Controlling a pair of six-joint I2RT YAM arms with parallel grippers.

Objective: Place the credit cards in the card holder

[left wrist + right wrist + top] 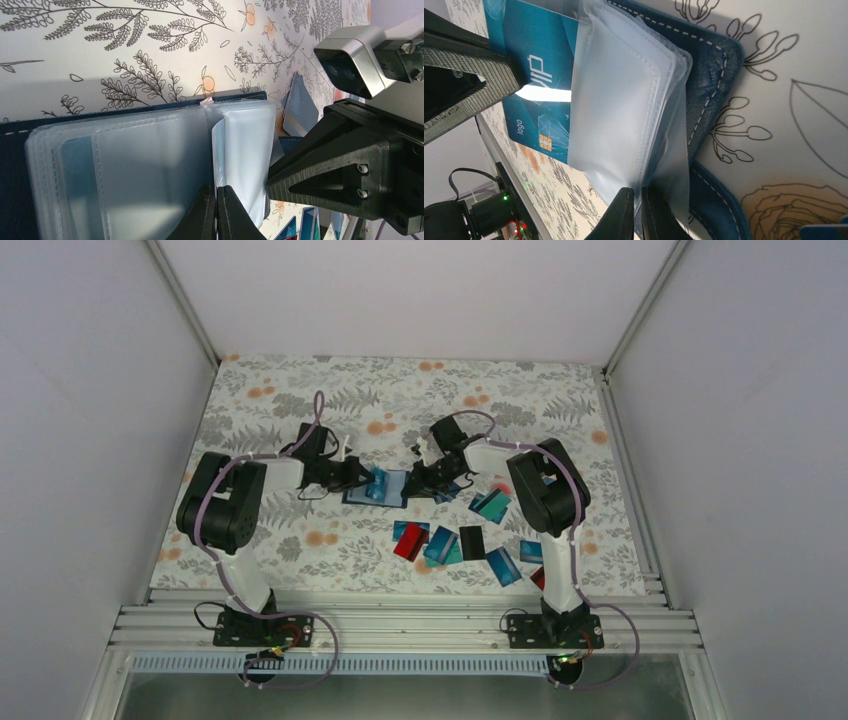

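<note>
Between the two arms lies the open navy card holder (375,487), with bare floral table (300,400) beyond its far edge. The left gripper (216,202) and right gripper (638,200) are each pinched tight on its clear sleeves (150,165). One teal card (536,75) sits half-inserted. Right of the holder are about a dozen loose credit cards (440,543), including one black card (472,541).

- Your left arm (235,510) and right arm (548,500) have black joint housings and white link tubes.
- Lilac cables (318,410) run along both arms, down to the black base plates (262,628).
- In the left wrist view you have black tapered fingers (202,217).
- That view also shows a black ribbed printed housing (340,165) with two screws (361,181) and a silver camera (350,60).
</note>
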